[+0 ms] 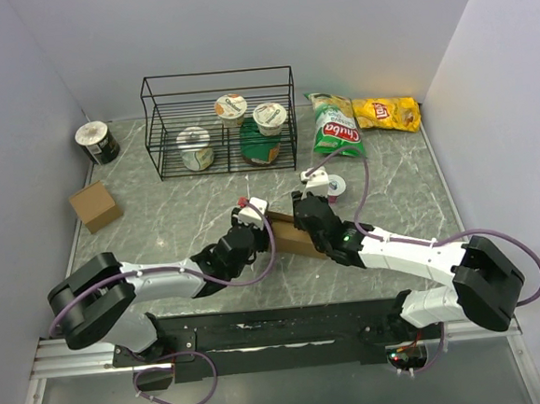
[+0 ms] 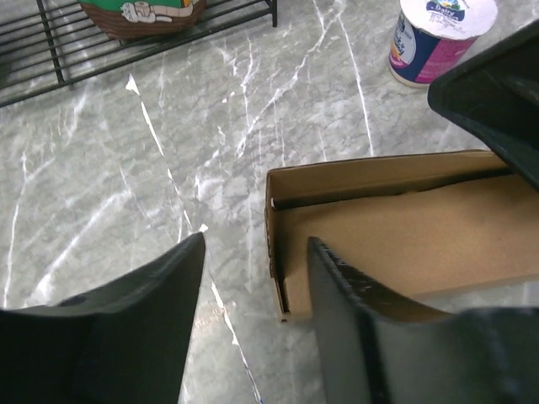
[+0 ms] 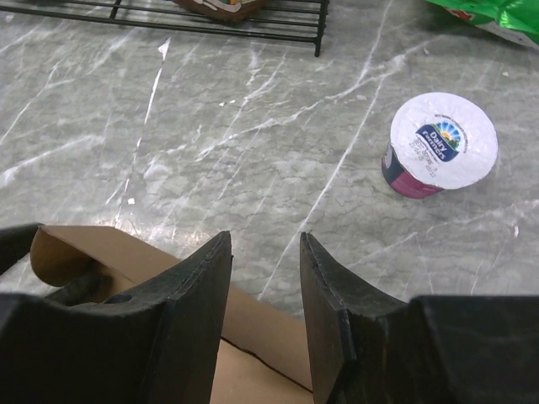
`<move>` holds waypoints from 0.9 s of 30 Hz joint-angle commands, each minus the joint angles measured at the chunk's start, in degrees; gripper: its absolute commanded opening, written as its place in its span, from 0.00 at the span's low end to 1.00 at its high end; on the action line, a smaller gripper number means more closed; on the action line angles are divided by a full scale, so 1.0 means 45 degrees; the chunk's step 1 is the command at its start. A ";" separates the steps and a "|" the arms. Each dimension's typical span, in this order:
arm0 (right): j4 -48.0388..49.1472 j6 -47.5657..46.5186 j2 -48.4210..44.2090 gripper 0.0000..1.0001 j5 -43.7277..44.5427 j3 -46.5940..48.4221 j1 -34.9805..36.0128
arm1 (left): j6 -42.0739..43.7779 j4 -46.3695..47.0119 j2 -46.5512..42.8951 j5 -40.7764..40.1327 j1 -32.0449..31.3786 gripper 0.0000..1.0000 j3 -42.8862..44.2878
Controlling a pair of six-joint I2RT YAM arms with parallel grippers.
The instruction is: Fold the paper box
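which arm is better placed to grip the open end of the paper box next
Probably the left: the left gripper, open, straddles the end wall of the paper box, so closing would pinch it. The right gripper is open too, but both table and paper box show between its fingers.

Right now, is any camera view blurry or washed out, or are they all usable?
Top external: evenly lit, sharp, only soft shadows. Left wrist: the paper box is crisp, the left hand dark and slightly soft up close. Right wrist: the yogurt cup is sharp, the right hand underexposed.
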 commanded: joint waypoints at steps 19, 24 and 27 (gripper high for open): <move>-0.0403 0.0685 0.0498 0.45 0.0758 -0.0546 0.0199 | -0.0967 -0.2867 -0.4431 0.3811 0.0098 0.96 -0.1444; -0.0168 0.0626 0.0537 0.45 0.0855 -0.0897 0.0355 | -0.2567 -0.2947 -0.6016 0.7661 0.2264 0.96 -0.1310; -0.0246 0.0626 0.0596 0.46 0.1011 -0.0936 0.0394 | -0.3623 -0.3200 -0.6098 0.9127 0.4078 0.96 -0.0706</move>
